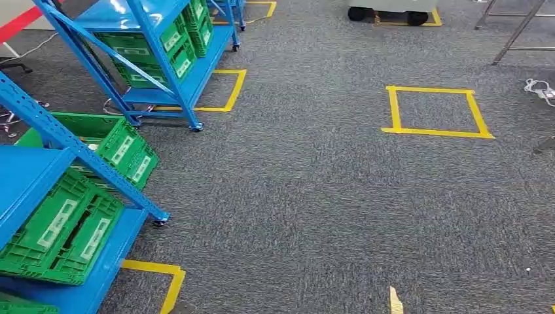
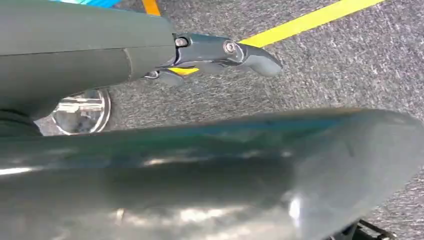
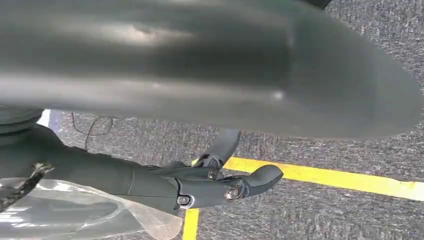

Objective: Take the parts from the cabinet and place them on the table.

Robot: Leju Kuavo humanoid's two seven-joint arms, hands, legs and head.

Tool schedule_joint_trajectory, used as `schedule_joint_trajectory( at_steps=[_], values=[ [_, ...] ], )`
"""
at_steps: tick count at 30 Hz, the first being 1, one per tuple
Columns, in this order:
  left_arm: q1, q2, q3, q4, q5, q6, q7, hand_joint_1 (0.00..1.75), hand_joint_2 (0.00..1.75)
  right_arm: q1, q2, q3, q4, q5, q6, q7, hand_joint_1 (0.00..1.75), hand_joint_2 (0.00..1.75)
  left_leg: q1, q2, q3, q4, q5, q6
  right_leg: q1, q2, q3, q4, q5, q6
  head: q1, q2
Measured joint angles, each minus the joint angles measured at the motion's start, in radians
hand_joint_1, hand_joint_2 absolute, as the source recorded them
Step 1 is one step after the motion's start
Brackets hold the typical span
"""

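Observation:
Blue cabinet racks (image 1: 46,170) with green crates (image 1: 65,229) stand at the left of the head view, and a second rack (image 1: 157,59) stands further back. My right hand (image 3: 200,185) hangs over the carpet and holds nothing; a clear plastic bag (image 3: 75,212) shows near it; what the bag contains is blurred. My left hand (image 2: 215,52) also hangs over the carpet, its fingers stretched out and nothing between them and the thumb. A shiny round metal piece (image 2: 80,112) shows beside the left hand.
Grey carpet spreads ahead, marked by a yellow tape square (image 1: 435,111) to the right and tape corners (image 1: 229,91) by the racks. Metal frame legs (image 1: 517,33) stand at the far right. A white cable (image 1: 540,90) lies near them.

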Motion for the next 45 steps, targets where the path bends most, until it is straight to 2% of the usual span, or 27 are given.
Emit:
schedule_joint_trajectory(
  at_steps=[3, 5, 36, 45],
  values=[
    [0.0, 0.0, -0.002, 0.0, 0.0, 0.0, 0.0, 0.0, 0.0, 0.0, 0.0, 0.0, 0.0, 0.0, 0.0, 0.0, 0.0, 0.0, 0.0, 0.0, 0.0, -0.002, 0.002, -0.017, 0.0, -0.001, 0.0, 0.0, 0.001, -0.001, 0.0, 0.0],
    [0.001, 0.001, -0.003, 0.0, 0.001, 0.001, 0.0, 0.0, 0.0, 0.0, 0.0, 0.0, 0.0, 0.0, 0.0, 0.0, 0.0, 0.0, 0.001, 0.0, 0.0, -0.002, 0.003, -0.02, 0.0, -0.001, 0.001, 0.0, 0.002, -0.002, 0.0, 0.0],
    [0.001, 0.002, -0.023, 0.0, 0.036, 0.003, 0.003, 0.0, 0.0, -0.001, 0.0, 0.014, 0.0, 0.0, -0.005, -0.002, 0.0, 0.0, -0.003, 0.0, 0.001, 0.0, 0.003, -0.021, -0.005, -0.001, 0.005, -0.004, 0.006, 0.001, 0.0, 0.0],
    [0.001, 0.004, -0.034, 0.0, 0.046, 0.003, 0.003, 0.0, 0.0, -0.001, 0.0, 0.031, 0.0, 0.02, -0.031, -0.003, 0.0, 0.0, -0.003, 0.0, 0.001, 0.0, 0.003, -0.021, -0.005, -0.001, 0.005, -0.004, 0.006, 0.001, 0.0, 0.0]
  ],
)
